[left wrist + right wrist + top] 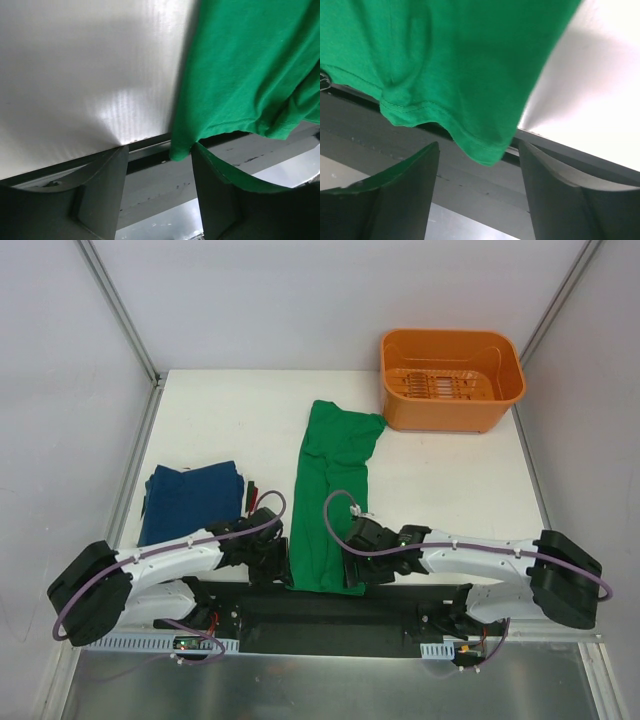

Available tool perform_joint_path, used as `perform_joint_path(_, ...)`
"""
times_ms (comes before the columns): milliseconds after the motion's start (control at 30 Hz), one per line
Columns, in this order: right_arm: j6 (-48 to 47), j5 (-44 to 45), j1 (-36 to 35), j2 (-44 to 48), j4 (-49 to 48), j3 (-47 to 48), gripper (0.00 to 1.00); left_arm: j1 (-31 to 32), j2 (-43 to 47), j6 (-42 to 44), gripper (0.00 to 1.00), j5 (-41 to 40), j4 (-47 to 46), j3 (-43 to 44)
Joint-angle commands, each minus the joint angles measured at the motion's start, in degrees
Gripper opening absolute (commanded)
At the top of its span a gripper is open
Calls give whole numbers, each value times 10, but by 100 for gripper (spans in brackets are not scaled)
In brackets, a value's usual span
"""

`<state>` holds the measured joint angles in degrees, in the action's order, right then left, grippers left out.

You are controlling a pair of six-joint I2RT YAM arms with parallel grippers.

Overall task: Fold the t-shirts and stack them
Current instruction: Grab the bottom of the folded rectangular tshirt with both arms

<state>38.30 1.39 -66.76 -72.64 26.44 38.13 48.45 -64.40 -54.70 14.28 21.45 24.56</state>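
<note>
The green t-shirt (335, 495) lies on the table (240, 420) as 1 long strip, running away from me toward the orange basket (400, 340). Its near hem corners sit at my left gripper (282, 572) and right gripper (350, 570); both jaws stand apart, clamping nothing.

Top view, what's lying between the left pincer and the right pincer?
The green t-shirt, its near hem spanning from left pincer to right pincer; top view shows it.
</note>
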Motion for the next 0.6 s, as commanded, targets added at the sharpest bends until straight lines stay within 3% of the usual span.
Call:
perform_joint_path(0,29,-50,1,-29,-47,-7,63,9,-20,0,47,6,-27,28)
perform_joint_path(200,42,-53,1,-25,-37,-24,47,10,-19,-1,20,4,-34,26)
perform_joint_path(300,47,-39,1,-18,-25,-31,31,10,-26,-1,1,0,-46,22)
perform_joint_path(433,51,-43,-4,-5,-24,-38,12,15,-24,-9,0,9,-52,15)
perform_joint_path(567,52,-57,-25,19,-22,-55,8,21,31,-23,0,28,-52,-20)
